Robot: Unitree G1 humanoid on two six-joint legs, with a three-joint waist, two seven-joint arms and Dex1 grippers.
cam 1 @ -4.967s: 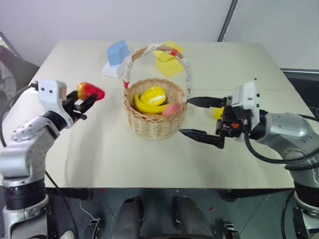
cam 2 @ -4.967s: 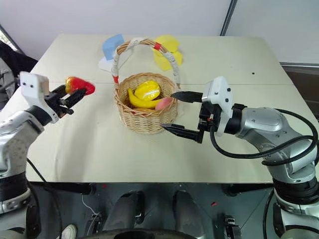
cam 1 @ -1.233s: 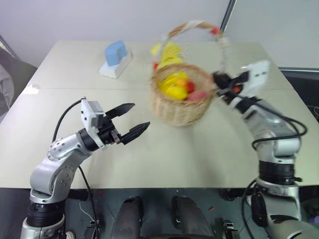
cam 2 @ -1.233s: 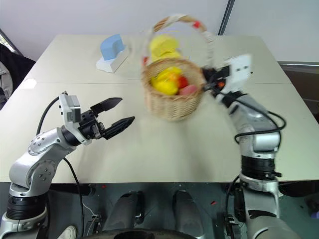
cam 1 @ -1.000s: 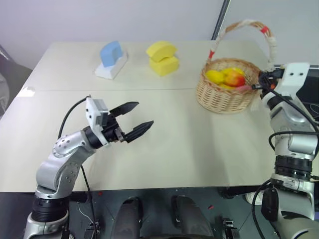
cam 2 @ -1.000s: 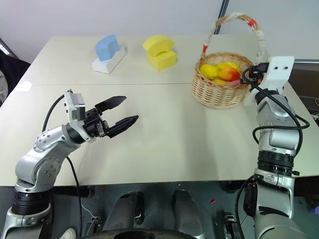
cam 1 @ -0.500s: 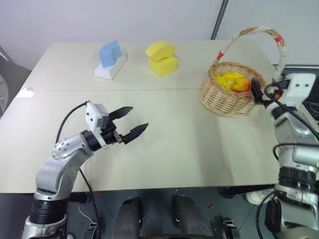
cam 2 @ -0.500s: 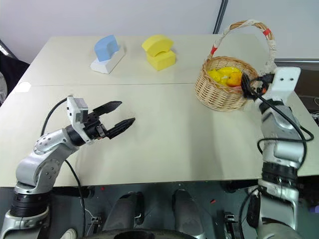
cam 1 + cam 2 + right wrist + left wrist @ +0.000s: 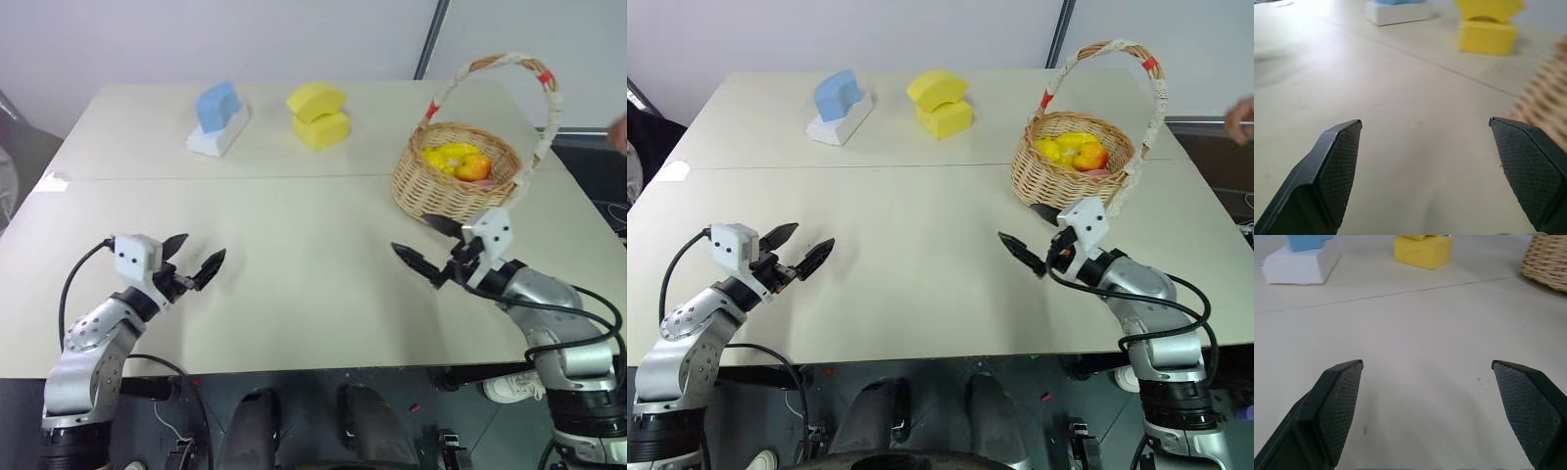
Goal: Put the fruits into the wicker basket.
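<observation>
One wicker basket (image 9: 455, 183) stands on the pale bench (image 9: 294, 284), toward its far right part, upright and touching neither arm. Inside it lie the fruits (image 9: 1076, 152) — a yellow heap with one red-and-yellow piece at its right side; how many separate yellow pieces there are cannot be told. The basket is round, tan and woven, and its tall arched handle is wrapped in white cloth with red bands. Two stacks of two blocks sit at the far side of the bench, well apart from the basket: a blue block (image 9: 217, 118) on a white one, and a yellow arched piece on a yellow block beside them.

Two arms reach over the near part of the bench. The left pincer (image 9: 196, 261) is held low and roughly level, pointing inward toward the middle, its two black fingers spread with nothing between them. The right pincer (image 9: 424, 245) hangs just in front of the basket, pointing inward to the left — its fingers are likewise spread wide and empty. At the right edge, a person's hand (image 9: 1241, 115) shows beyond the bench.
</observation>
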